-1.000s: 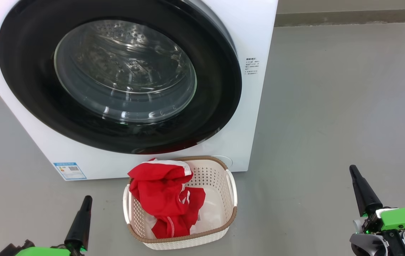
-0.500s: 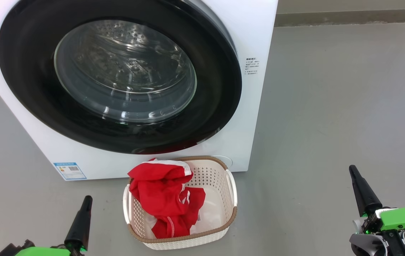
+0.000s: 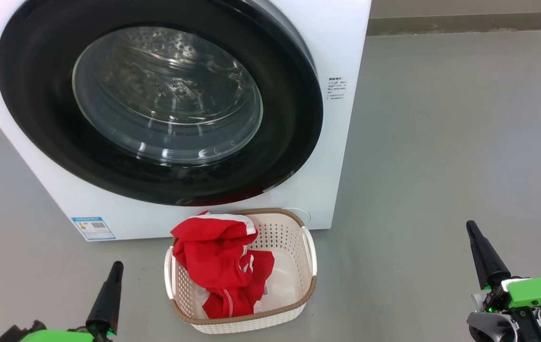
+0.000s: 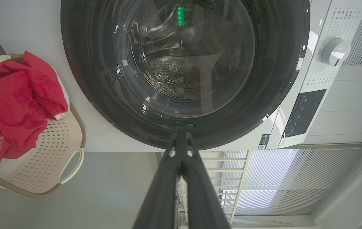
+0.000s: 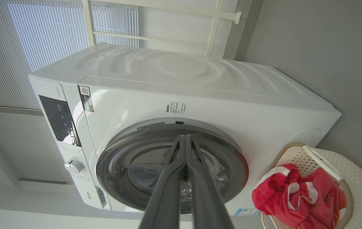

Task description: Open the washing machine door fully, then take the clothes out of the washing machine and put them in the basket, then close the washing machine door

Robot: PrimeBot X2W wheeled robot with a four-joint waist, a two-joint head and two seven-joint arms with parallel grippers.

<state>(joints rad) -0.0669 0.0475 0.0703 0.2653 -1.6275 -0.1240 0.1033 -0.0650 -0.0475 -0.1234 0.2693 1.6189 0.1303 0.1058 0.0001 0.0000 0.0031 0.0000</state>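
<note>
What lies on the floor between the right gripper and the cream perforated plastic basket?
Nothing: in the head view, bare grey floor separates the right gripper from the cream perforated plastic basket.

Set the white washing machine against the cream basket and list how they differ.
Size: the big white box-shaped washing machine dwarfs the small cream perforated plastic basket. State: the washing machine is shut by its round black-rimmed glass door; the basket is open-topped. Contents: the basket holds bright red fabric clothes; the washing machine's drum looks empty through the glass. Both are pale and stand on the grey floor.
</note>
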